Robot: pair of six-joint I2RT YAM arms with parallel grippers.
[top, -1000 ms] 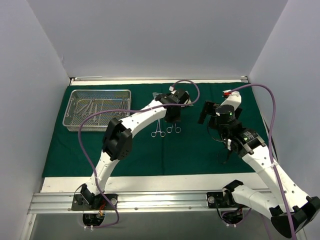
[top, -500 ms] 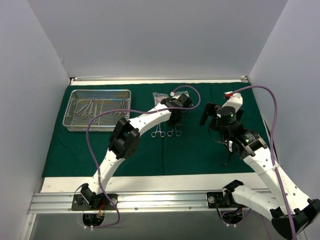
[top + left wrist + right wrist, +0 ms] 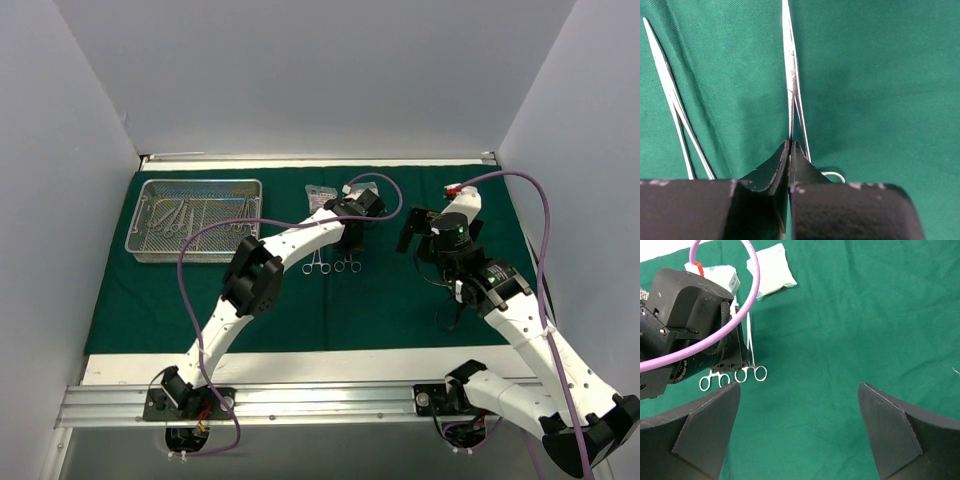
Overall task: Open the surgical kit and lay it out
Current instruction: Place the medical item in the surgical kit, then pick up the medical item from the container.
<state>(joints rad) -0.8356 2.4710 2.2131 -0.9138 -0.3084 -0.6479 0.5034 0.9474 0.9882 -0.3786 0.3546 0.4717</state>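
Observation:
The surgical kit's dark green cloth [image 3: 300,310] lies spread flat. Its wire-mesh tray [image 3: 135,250] sits at the back left with several steel clamps [image 3: 178,214] in it. Two clamps [image 3: 316,263] lie side by side on the cloth at mid-table. My left gripper [image 3: 349,236] is down on the right-hand one [image 3: 792,75], its jaws pinched on the shaft just above the rings [image 3: 751,374]. The other clamp [image 3: 670,90] lies free to the left of it. Two clear pouches [image 3: 771,270] lie at the back. My right gripper [image 3: 799,390] hovers open over bare cloth.
White walls close in the back and both sides. A bare white strip and the metal rail [image 3: 300,400] run along the near edge. The left arm's purple cable [image 3: 747,300] loops above the clamps, and the right arm's cable [image 3: 535,230] arcs toward the right wall.
The left arm's elbow has swung right and forward while its gripper stayed on the right-hand clamp. The right gripper has edged slightly toward the front.

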